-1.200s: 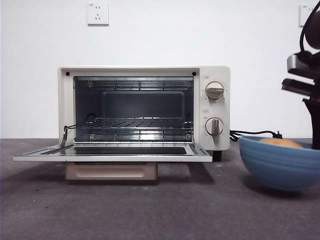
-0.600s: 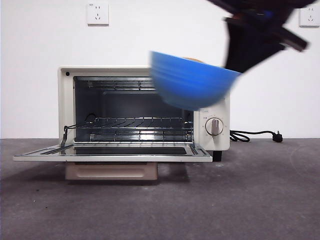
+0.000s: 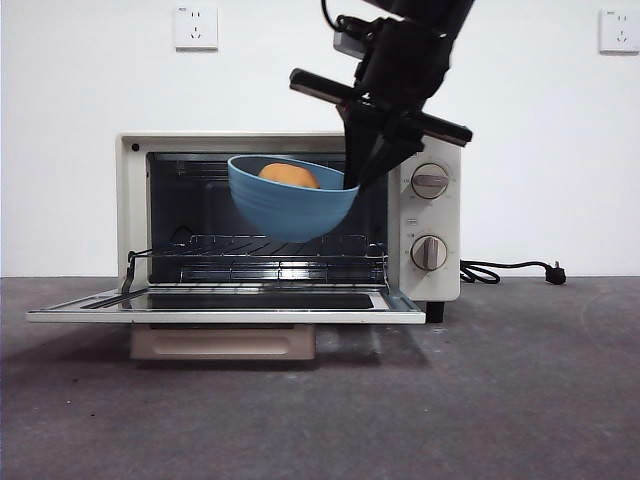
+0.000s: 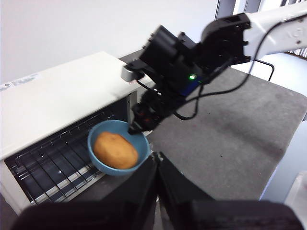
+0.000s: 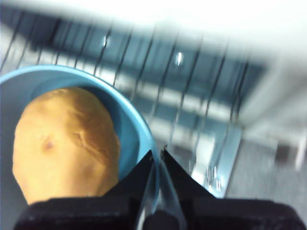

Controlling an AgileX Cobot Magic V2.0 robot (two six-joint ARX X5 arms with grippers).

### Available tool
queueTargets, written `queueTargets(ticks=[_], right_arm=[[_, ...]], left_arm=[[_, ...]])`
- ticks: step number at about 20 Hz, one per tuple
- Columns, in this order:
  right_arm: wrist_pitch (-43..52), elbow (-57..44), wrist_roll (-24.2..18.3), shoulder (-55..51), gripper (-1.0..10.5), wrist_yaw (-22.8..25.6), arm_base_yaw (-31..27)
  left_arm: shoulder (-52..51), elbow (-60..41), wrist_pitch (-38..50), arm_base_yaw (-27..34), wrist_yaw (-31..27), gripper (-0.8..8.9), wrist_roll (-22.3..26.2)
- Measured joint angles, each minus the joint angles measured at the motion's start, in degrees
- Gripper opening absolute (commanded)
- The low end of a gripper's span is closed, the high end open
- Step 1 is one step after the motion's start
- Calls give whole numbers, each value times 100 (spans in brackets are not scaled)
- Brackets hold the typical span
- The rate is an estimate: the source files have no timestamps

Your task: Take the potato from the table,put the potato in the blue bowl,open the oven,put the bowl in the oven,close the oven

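The blue bowl [image 3: 290,212] hangs tilted in front of the open oven [image 3: 432,150], above its wire rack [image 3: 270,245]. The orange-tan potato [image 3: 288,175] lies inside the bowl. My right gripper [image 3: 352,182] comes down from the top and is shut on the bowl's right rim. The right wrist view shows its jaws pinching the rim of the bowl [image 5: 136,127] next to the potato [image 5: 64,143]. My left gripper [image 4: 157,160] is shut on nothing; it hovers high over the table, looking down on the bowl [image 4: 139,142], the potato [image 4: 115,151] and the oven's top [image 4: 57,96].
The oven's glass door [image 3: 225,305] lies folded down flat, jutting out over the grey table [image 3: 480,400]. Two knobs [image 3: 429,182] sit on the oven's right panel. A black cord [image 3: 505,270] trails off right behind it.
The right gripper has lifted the bowl with the potato from the table's right side and swung it left, to the front of the oven's opening.
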Motion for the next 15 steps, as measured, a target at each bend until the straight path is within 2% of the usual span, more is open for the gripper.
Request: queueTargets(ticks=[3,5,15], right_arm=[[127,243,138,297,-17,63,-46],[203,247,247,413,-17,273,-74],[450,247,627,463,-17,505,-199]], left_arm=[[0,0,-52,0,0,-8,11],[0,0,-101,0,0,-8,13],[-2,0,-184,0,13,-8,66]])
